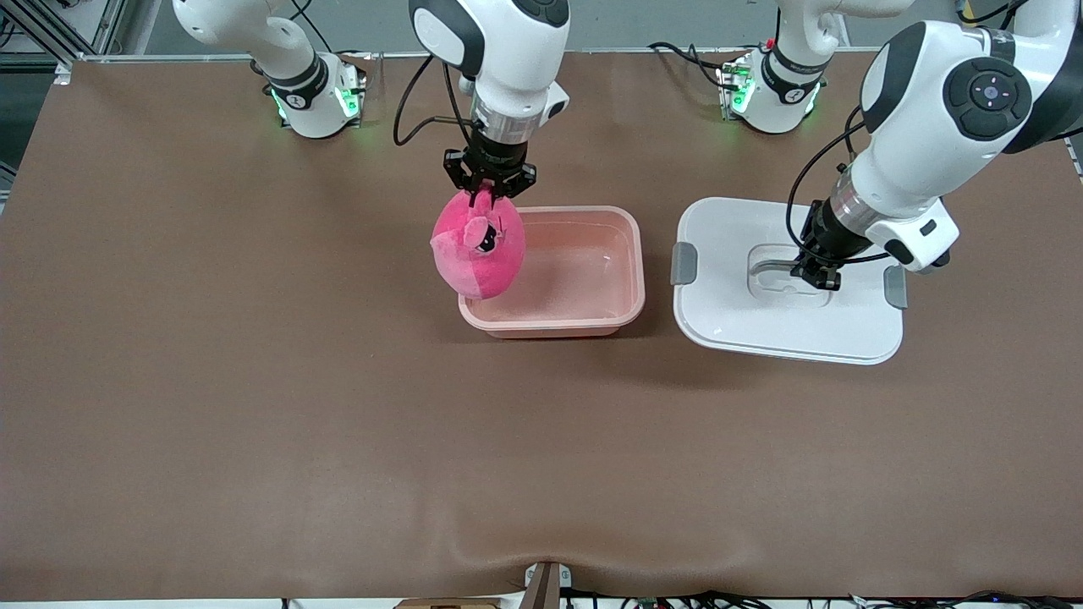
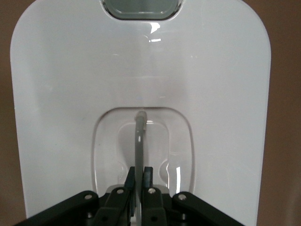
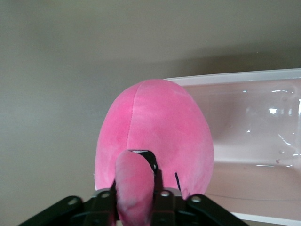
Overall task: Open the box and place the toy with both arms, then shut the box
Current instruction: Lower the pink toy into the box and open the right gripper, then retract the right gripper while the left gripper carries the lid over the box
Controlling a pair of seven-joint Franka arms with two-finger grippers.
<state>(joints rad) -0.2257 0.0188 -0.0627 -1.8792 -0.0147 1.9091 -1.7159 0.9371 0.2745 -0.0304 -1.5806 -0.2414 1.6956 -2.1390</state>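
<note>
The box's pink tub [image 1: 626, 254] stands open at mid-table; it also shows in the right wrist view [image 3: 263, 141]. My right gripper [image 1: 489, 188] is opening around an ear of the pink toy [image 1: 478, 249], which hangs over the tub's rim at the right arm's end; the right wrist view shows the toy [image 3: 155, 127] close up in the gripper [image 3: 136, 188]. The white lid [image 1: 728, 321] is held up above the table beside the tub, toward the left arm's end. My left gripper [image 1: 814, 272] is shut on the lid's grey handle [image 2: 139, 136], seen in the left wrist view with the gripper [image 2: 139, 176] and the lid [image 2: 70, 94].
Grey clips [image 1: 683, 263] sit on the lid's two short sides; one shows in the left wrist view [image 2: 141, 8]. The brown table [image 1: 254, 406] spreads wide around the box. Both arm bases stand at the table's edge farthest from the front camera.
</note>
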